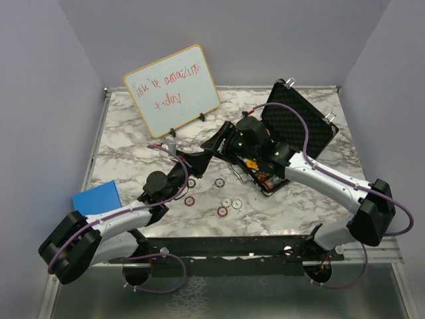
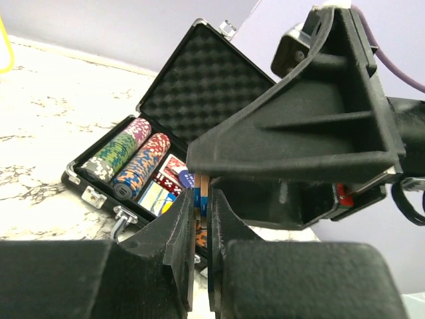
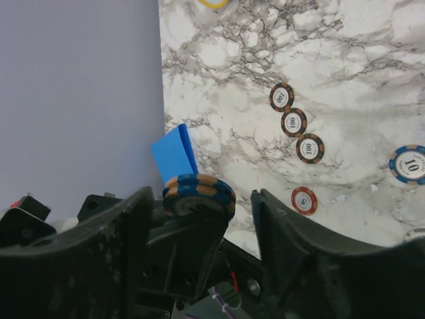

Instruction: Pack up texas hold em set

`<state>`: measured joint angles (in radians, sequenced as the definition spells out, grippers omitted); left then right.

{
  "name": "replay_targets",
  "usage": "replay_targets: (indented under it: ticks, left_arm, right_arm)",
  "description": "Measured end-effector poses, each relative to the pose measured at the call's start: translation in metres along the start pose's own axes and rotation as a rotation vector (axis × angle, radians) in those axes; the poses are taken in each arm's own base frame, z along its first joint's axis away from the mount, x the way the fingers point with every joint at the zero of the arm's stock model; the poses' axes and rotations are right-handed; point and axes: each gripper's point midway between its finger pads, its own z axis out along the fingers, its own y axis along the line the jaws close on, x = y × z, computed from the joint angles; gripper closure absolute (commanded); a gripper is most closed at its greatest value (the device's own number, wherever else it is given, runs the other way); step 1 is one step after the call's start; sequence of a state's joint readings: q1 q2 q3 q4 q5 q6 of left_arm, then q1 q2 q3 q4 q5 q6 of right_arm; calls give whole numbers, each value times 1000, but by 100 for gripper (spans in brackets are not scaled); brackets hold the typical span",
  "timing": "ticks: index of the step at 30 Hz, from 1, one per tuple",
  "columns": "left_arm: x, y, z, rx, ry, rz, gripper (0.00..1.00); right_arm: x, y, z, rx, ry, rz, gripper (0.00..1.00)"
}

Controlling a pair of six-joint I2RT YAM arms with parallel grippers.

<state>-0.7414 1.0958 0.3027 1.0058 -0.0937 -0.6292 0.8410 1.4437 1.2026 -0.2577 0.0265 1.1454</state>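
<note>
The black briefcase (image 1: 302,123) lies open at the back right, its foam lid (image 2: 199,80) raised. Rows of multicoloured chips (image 2: 123,156), red card decks (image 2: 174,166) and red dice (image 2: 166,181) fill its base. My left gripper (image 2: 201,219) is shut on two blue-and-orange poker chips (image 2: 201,193), held edge-on in front of the case. My right gripper (image 3: 202,195) is open, one finger on each side of those chips (image 3: 199,191), with a gap on both sides. Both grippers meet above the table's middle (image 1: 219,143). Several loose chips (image 1: 222,211) lie on the marble.
A yellow-framed whiteboard (image 1: 171,90) with red writing stands at the back left. A blue box (image 1: 96,198) sits at the table's left edge. Three brown chips (image 3: 293,122), a red chip (image 3: 304,200) and a blue chip (image 3: 407,164) lie below the right wrist.
</note>
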Motion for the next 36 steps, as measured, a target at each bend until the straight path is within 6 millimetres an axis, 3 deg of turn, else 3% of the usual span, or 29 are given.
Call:
replay_targets:
  ticks: [8, 13, 15, 19, 22, 27, 36]
  left_arm:
    - [-9, -10, -5, 23, -8, 7, 100]
    - [-10, -27, -13, 91, 31, 21, 100]
    - [-11, -38, -18, 144, 53, 28, 100]
    - [-7, -60, -31, 261, 108, 49, 100]
    - [-5, -79, -41, 363, 144, 72, 100]
    - [-4, -104, -52, 499, 194, 106, 100]
    - [4, -112, -62, 572, 249, 134, 100]
  right_arm:
    - [-23, -2, -5, -53, -27, -200, 17]
    - [-38, 5, -30, -160, -31, -474, 17]
    - [-35, 14, -43, -239, -8, -614, 17]
    - [-8, 24, -63, -415, 103, -857, 18]
    - [12, 25, -76, -523, 186, -961, 25]
    - [36, 33, -108, -712, 268, -1048, 48]
    - [53, 31, -124, -807, 351, -1067, 72]
